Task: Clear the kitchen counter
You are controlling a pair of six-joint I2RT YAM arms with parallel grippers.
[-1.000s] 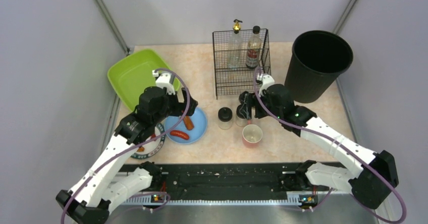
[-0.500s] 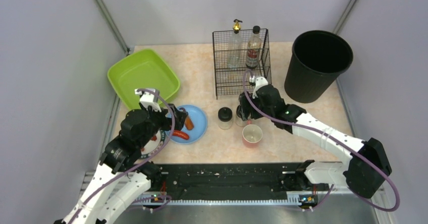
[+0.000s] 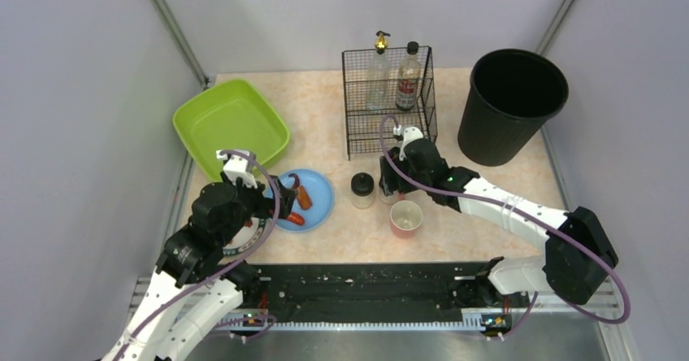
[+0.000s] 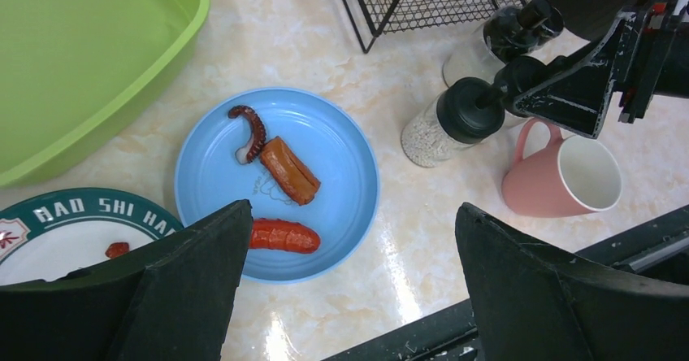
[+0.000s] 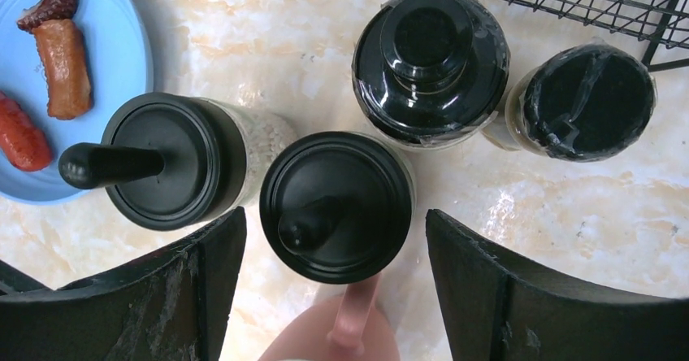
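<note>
The beige stone-look worktop lay under both arms, carrying a blue plate of sausage pieces, a pink mug and several black-capped jars. The left gripper hung released, spread wide above the plate's near side. The right gripper was likewise unclenched, its fingers flanking one black-lidded jar.

Glossy stone-look kitchen counter, metal wire rack, glossy blue plate
</note>
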